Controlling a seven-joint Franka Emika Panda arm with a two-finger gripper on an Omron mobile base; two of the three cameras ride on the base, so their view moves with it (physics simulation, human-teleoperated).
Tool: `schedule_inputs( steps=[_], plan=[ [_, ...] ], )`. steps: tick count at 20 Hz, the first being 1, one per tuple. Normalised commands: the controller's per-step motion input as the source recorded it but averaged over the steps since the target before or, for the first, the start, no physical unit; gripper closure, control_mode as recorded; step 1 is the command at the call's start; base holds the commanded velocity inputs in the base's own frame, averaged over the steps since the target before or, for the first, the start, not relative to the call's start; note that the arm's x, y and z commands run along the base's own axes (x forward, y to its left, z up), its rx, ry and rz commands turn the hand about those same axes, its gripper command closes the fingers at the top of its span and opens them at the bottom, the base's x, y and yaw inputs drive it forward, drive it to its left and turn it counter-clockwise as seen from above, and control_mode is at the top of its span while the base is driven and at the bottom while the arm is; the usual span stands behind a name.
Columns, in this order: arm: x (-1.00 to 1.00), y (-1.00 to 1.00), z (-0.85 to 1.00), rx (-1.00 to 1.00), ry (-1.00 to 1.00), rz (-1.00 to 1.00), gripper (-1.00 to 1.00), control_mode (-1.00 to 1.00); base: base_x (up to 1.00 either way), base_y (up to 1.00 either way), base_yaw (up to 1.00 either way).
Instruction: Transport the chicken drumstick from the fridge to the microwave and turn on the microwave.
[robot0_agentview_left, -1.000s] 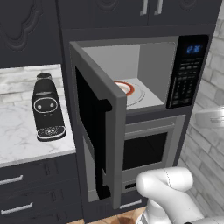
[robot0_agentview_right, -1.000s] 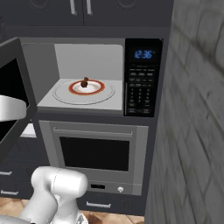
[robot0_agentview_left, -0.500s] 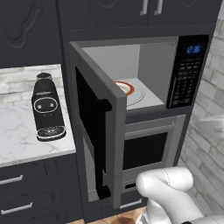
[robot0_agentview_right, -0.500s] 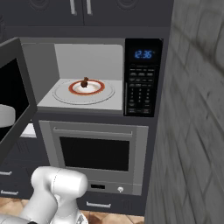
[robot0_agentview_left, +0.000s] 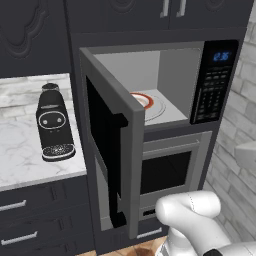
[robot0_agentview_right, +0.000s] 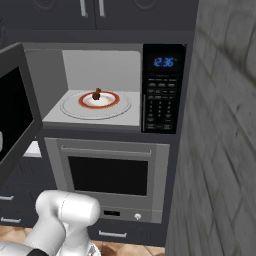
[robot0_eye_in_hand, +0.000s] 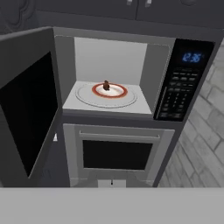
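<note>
The white robot arm (robot0_agentview_right: 65, 215) sits folded low with its closed, empty gripper out of frame, before the grey-fronted microwave (robot0_agentview_right: 161, 90), whose swung-open door (robot0_agentview_left: 112, 150) partly hides the small brown chicken drumstick (robot0_agentview_right: 97, 94) on the red-rimmed white plate (robot0_agentview_right: 99, 100) inside.

Blue digits, "12:36", on the microwave (robot0_agentview_right: 165, 90) display (robot0_agentview_right: 163, 62); keypad labels illegible.

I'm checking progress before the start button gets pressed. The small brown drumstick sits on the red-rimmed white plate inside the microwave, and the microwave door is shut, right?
Not quite. The small brown chicken drumstick does sit on the red-rimmed white plate inside the grey-fronted microwave, but the dark-windowed microwave door stands wide open, as the left base view shows.
</note>
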Motion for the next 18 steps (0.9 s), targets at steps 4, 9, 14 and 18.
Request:
schedule_inputs(
  steps=[4, 9, 14, 18],
  plan=[
    [-0.02, 0.15, 0.04, 0.00, -0.02, 0.00, 1.00, -1.00, 0.00, 0.00, 0.00],
    [-0.05, 0.24, 0.00, 0.00, -0.03, 0.00, 1.00, -1.00, 0.00, 0.00, 0.00],
    [-0.20, 0.21, 0.00, 0.00, -0.05, 0.00, 1.00, -1.00, 0.00, 0.00, 0.00],
    [-0.19, 0.19, 0.00, 0.00, -0.06, 0.00, 1.00, -1.00, 0.00, 0.00, 0.00]
  ],
)
